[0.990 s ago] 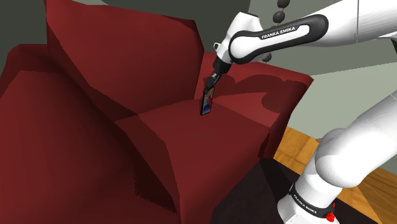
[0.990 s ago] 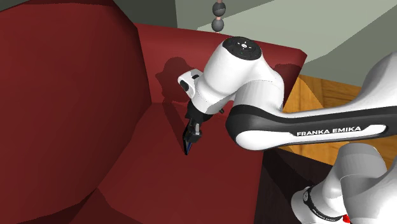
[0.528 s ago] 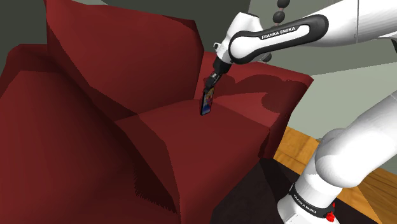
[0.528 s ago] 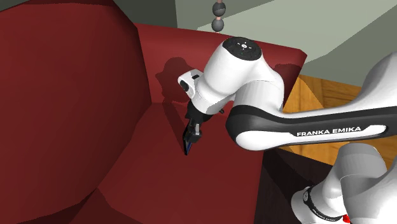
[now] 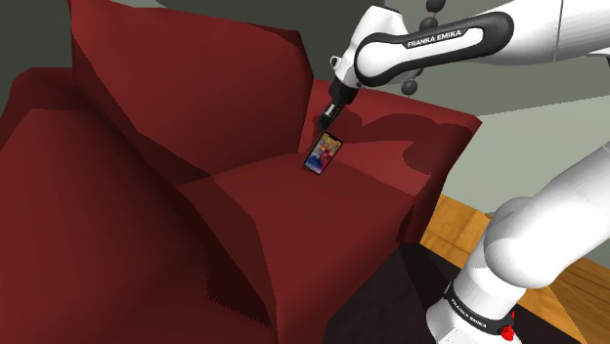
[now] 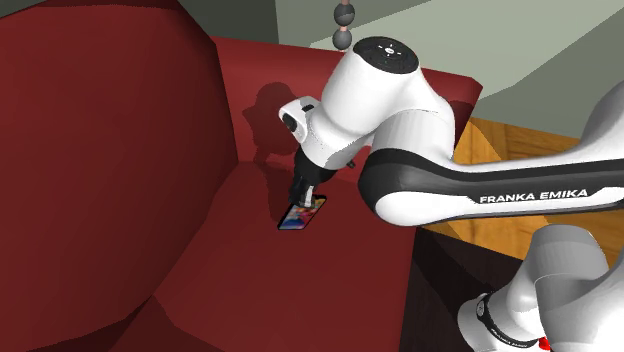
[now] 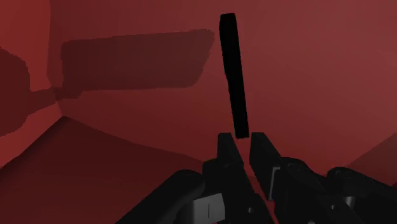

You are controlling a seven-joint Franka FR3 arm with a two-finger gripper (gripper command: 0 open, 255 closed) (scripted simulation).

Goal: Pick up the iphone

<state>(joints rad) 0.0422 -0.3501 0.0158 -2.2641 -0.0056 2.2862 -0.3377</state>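
The gripper [image 5: 328,123] is not holding the iphone [image 5: 324,153], which is just beyond the fingertips — the phone is lying on the red sofa seat [image 5: 283,210] — so the grasp is still to be made, with a clear lift remaining.

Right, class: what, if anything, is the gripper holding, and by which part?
Nothing; the phone is loose, just beyond the fingertips.
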